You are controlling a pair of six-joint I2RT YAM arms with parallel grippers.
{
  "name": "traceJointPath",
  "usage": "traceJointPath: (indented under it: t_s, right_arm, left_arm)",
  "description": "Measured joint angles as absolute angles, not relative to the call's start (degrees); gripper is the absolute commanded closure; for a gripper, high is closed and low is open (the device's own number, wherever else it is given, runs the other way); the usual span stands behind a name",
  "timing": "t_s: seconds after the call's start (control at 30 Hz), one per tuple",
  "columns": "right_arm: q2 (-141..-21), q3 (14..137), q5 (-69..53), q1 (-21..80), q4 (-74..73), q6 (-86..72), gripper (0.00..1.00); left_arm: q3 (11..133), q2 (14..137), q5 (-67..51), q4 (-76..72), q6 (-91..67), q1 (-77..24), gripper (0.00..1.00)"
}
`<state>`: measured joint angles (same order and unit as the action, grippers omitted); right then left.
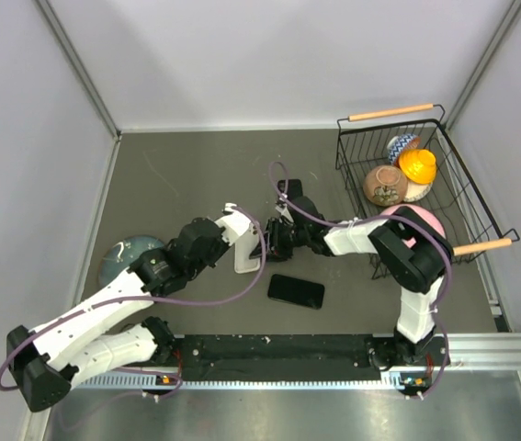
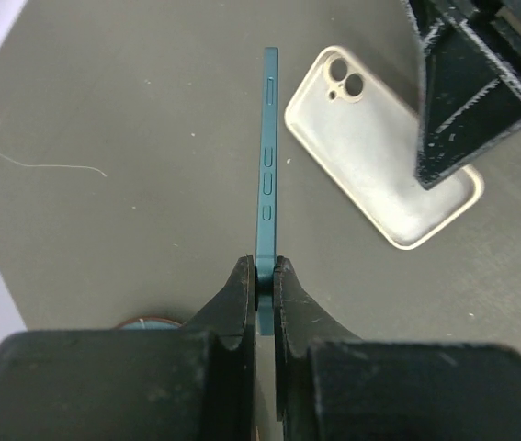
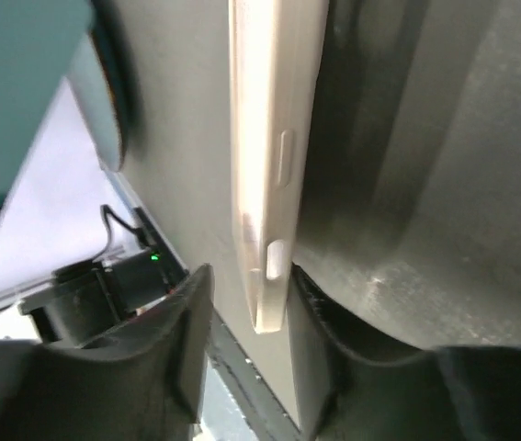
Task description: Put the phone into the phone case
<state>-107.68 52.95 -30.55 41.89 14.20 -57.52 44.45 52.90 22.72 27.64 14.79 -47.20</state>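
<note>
My left gripper (image 2: 265, 271) is shut on the lower end of a teal phone (image 2: 267, 165), held edge-on above the table. The cream-white phone case (image 2: 379, 147) lies open side up just right of the phone. In the top view the case (image 1: 246, 259) lies between my left gripper (image 1: 244, 237) and my right gripper (image 1: 274, 241). In the right wrist view my right gripper (image 3: 251, 280) is open and straddles the case's edge (image 3: 265, 184); the right finger (image 3: 320, 303) touches it and the left one stands apart. The teal phone (image 3: 21, 92) shows blurred at upper left.
A second, black phone (image 1: 295, 291) lies flat near the front rail. A wire basket (image 1: 453, 197) with bowls and an orange bowl stands at the right. A blue-grey bowl (image 1: 130, 255) sits at the left, by the left arm.
</note>
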Motion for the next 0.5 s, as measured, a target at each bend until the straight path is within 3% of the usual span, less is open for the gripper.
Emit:
traceJointPath:
  t_s: [0.13, 0.3, 0.5]
  right_arm:
    - [-106.10, 52.12, -33.82, 40.47, 18.35, -56.34, 0.38]
    - [-94.96, 50.89, -36.38, 37.80, 19.29, -49.60, 0.31]
    - [-77.78, 50.85, -42.83, 37.36, 23.57, -34.79, 0.31]
  left_arm:
    - [45.25, 50.22, 17.43, 30.00, 12.47, -45.63, 1.00]
    - [46.89, 47.88, 11.55, 32.40, 10.81, -44.53, 1.00]
    - [48.64, 46.78, 4.69, 35.70, 10.83, -44.27, 1.00]
